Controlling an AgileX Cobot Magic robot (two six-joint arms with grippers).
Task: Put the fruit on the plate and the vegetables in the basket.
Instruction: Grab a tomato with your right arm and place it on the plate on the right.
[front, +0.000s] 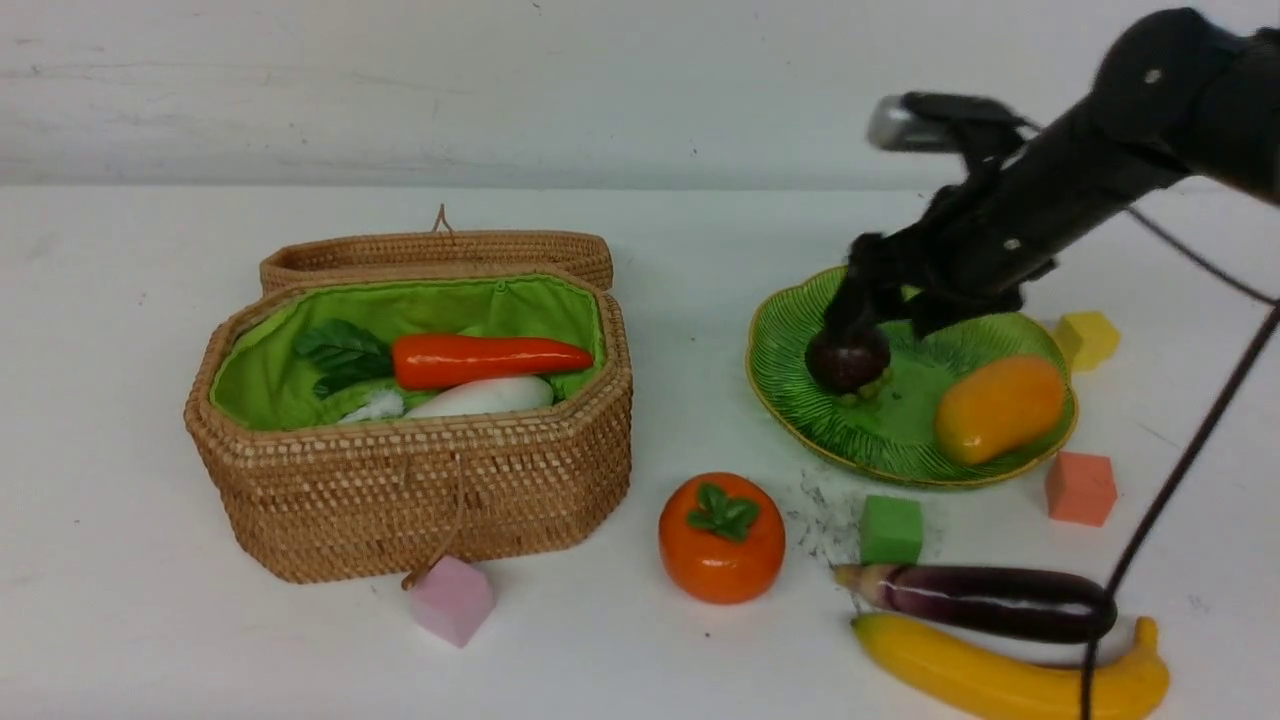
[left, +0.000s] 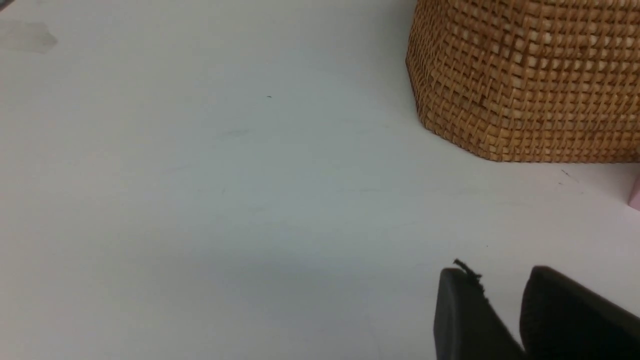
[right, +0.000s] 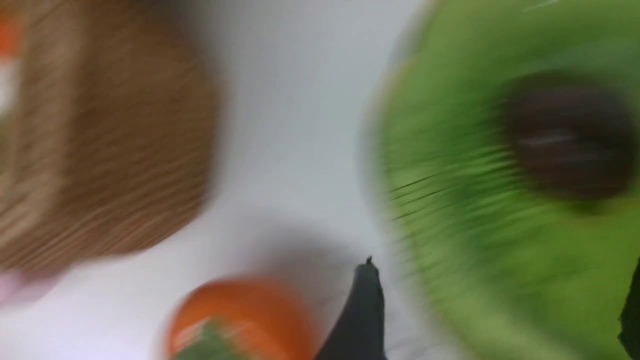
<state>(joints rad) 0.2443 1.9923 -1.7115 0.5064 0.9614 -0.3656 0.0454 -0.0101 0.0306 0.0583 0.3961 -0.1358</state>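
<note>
While spread wide, right end effector (front: 882, 322) hangs over mangosteen (front: 848, 362).

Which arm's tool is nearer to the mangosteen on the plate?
Right. The right tool hangs open just above the mangosteen on the plate. The left tool is out of the front view, low over the table beside the basket.

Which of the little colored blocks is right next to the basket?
The pink cube, sitting at the front of the woven basket. The green cube, orange cube and yellow cube all lie by the green plate.
</note>
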